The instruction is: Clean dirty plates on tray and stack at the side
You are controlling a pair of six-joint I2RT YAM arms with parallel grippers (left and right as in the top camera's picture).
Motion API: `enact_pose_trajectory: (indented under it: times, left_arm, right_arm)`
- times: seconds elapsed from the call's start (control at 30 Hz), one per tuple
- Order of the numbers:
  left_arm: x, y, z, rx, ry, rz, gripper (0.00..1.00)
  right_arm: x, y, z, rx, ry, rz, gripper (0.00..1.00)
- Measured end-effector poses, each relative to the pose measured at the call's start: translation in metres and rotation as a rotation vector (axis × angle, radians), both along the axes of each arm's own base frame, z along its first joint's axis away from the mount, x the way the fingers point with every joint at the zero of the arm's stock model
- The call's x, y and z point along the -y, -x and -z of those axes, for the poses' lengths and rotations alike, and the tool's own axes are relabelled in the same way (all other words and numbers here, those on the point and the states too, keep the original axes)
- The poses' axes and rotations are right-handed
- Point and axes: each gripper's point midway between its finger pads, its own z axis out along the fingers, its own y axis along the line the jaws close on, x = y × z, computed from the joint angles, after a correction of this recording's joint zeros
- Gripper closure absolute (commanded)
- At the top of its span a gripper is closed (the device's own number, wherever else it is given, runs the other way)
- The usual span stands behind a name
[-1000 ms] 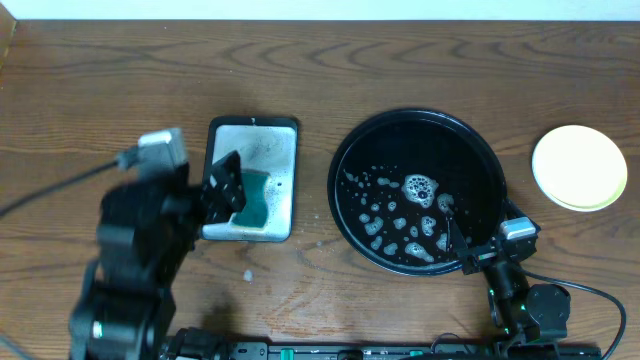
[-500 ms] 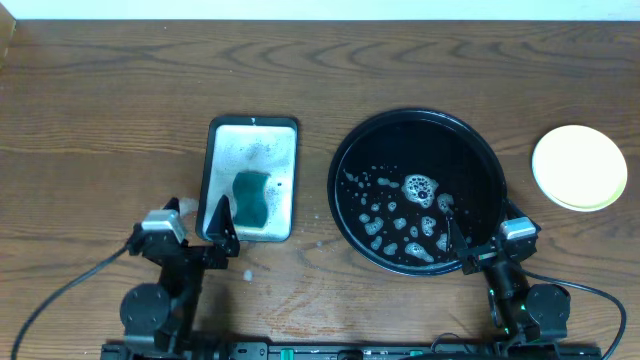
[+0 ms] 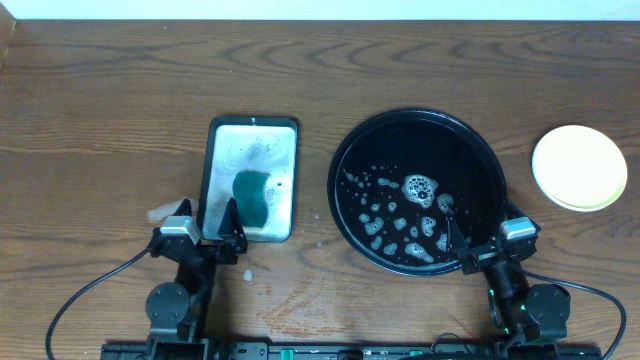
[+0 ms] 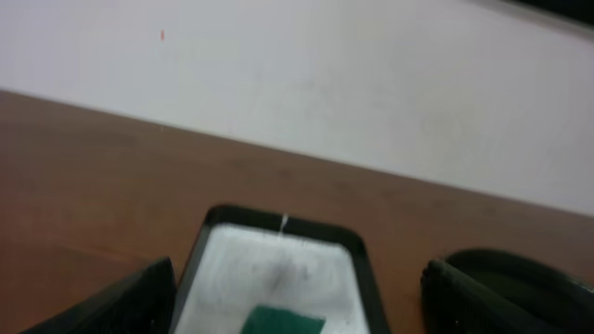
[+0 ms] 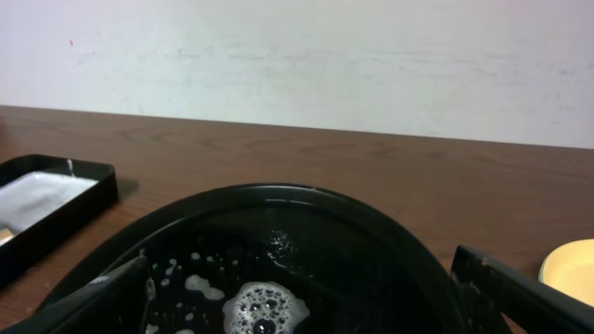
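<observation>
The round black tray sits right of centre and holds only soap suds and water; it also fills the lower right wrist view. The plates are stacked on the table at the far right, pale yellow on top, the ones beneath almost hidden; the stack's edge also shows in the right wrist view. My left gripper is open and empty at the near end of the soapy tray, its fingers wide apart in its wrist view. My right gripper is open and empty over the black tray's near rim.
A rectangular silvery dark-rimmed soapy tray lies left of centre with a green sponge in it, also seen in the left wrist view. A few suds spots lie on the wood between the trays. A white wall runs behind the table.
My left arm has come down from high above the soapy tray but is still well above the table, its open gripper at the tray's near end, just short of the sponge. The right arm has not moved.
</observation>
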Motion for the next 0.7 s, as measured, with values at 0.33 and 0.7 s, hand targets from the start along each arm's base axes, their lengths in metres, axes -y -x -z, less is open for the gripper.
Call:
enact_pose_trajectory:
  times: [0.33,0.7]
  left_arm:
    - [0.0,0.0,0.015,-0.049,-0.003,0.0,0.15]
    - [-0.003,0.001,0.018,-0.067,-0.005,-0.019,0.15]
  right_arm:
    - [0.0,0.0,0.0,0.0,0.0,0.0,0.01]
    - [0.0,0.0,0.0,0.0,0.0,0.0,0.01]
